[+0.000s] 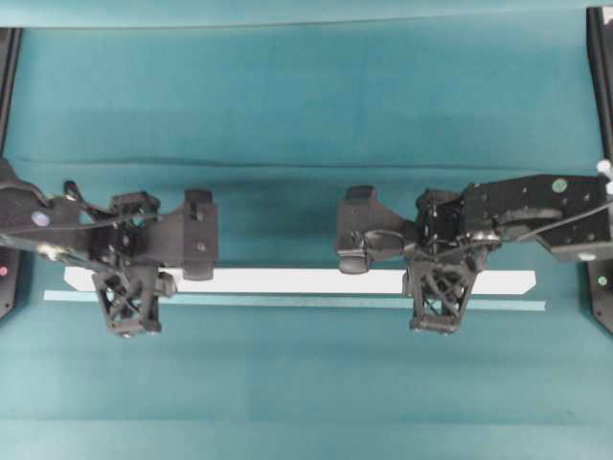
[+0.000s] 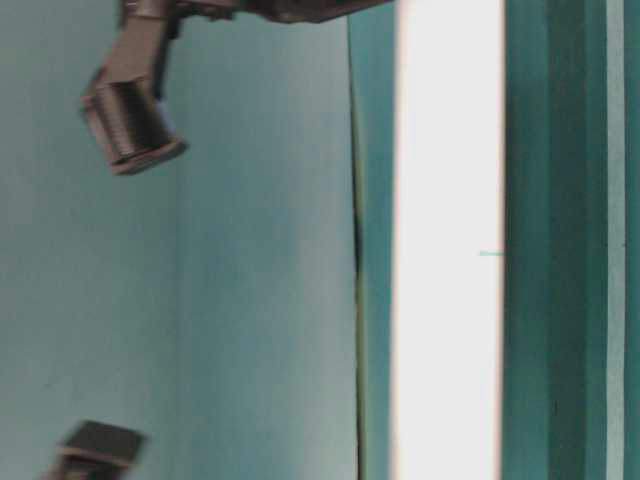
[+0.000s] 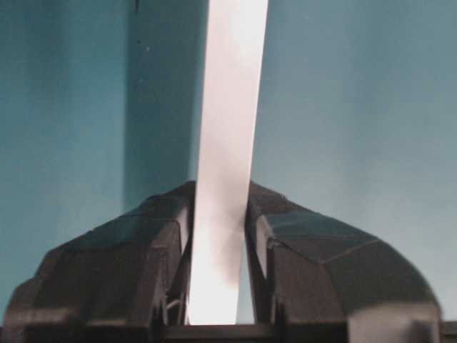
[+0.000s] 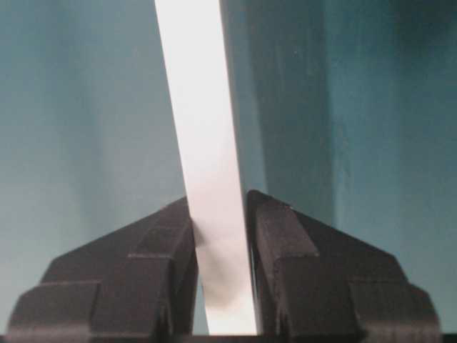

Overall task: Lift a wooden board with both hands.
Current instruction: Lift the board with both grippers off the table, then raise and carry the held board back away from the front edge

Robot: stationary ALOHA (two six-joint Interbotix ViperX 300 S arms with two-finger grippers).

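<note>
White board (image 1: 297, 281) spans overhead view from 9 to 3 o'clock, above teal worktop (image 1: 306, 115). Left hand (image 1: 134, 302) clamped on board near its 9 o'clock end; right hand (image 1: 439, 299) clamped near 3 o'clock end. Thin pale strip (image 1: 287, 301) runs just beside board, at its 6 o'clock edge.

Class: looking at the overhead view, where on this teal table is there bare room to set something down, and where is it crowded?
Free: the wide teal stretch of table behind the arms, and the strip in front of the thin teal strip. Crowded: the middle band, where the board is clamped by the left gripper and right gripper.
</note>
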